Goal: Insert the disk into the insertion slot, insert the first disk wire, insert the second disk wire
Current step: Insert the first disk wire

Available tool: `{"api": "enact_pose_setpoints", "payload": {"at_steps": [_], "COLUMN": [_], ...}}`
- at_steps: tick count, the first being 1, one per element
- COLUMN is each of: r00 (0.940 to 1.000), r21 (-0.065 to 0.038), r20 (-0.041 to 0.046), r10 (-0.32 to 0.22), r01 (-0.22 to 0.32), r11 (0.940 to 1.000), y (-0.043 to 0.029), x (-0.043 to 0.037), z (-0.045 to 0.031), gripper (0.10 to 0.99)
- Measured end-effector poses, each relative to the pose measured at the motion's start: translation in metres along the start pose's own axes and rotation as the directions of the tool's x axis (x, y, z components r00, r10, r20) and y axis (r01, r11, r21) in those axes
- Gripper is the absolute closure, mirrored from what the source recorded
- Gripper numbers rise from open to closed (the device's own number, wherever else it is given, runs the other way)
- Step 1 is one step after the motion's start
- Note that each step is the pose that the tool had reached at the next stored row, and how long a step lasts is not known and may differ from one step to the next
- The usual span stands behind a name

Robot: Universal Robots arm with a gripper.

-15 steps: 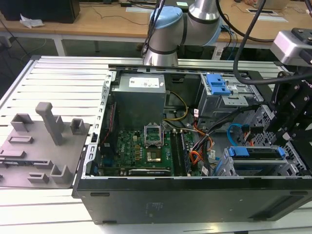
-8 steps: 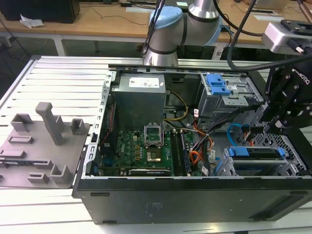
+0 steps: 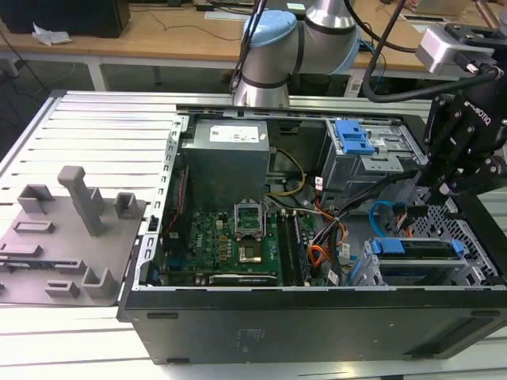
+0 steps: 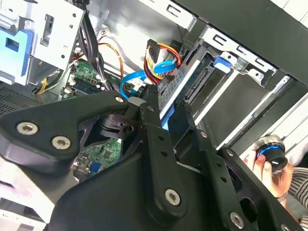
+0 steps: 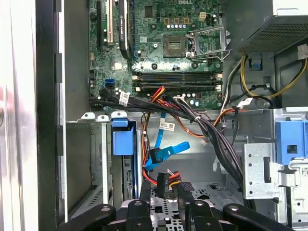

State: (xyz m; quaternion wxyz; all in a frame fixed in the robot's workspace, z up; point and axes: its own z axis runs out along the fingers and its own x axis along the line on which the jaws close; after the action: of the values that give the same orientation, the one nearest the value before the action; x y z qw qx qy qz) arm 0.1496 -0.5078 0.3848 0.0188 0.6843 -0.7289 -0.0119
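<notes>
The disk (image 3: 416,247) sits in the insertion slot (image 3: 469,237), in the near corner of the computer case (image 3: 317,324) at the exterior view's right. So step 1 of 3 looks done. Its long axis runs along the case's near edge, and the end with the blue tab faces the motherboard (image 3: 218,241).

Just beside the disk's long side, toward the grey metal box (image 3: 356,154) with the blue latch, hangs the first disk wire (image 5: 161,179). It is a dark plug on red, orange and yellow leads. The gripper (image 5: 164,188) of the 1 arm is part open above that plug and is not gripping it. The plug lies close alongside the disk, not in line with its end, and I cannot make out the socket it belongs in.

The second disk wire (image 5: 166,151) loops loose just past the plug, on the motherboard side and near the disk's tabbed end, with nothing gripping it.

At the case's outer edge in the second wrist view, a person's hand (image 4: 269,171) holds a round knob (image 4: 270,153).
</notes>
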Motion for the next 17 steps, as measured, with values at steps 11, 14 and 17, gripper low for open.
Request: {"api": "enact_pose_setpoints", "payload": {"at_steps": [11,14,17], "r00": [1.0000,1.0000,1.0000], "r21": [0.000,0.000,0.000], "r20": [-0.0001,0.0000,-0.0001], "r10": [0.000,0.000,0.000], "r01": [0.000,0.000,0.000], "r11": [1.0000,1.0000,1.0000], "y": [-0.0002,-0.0003,-0.0004], "x": [0.0000,0.0000,-0.0001], "z": [0.0040,0.0064,0.0099], "gripper": [0.725,0.725,0.725]}}
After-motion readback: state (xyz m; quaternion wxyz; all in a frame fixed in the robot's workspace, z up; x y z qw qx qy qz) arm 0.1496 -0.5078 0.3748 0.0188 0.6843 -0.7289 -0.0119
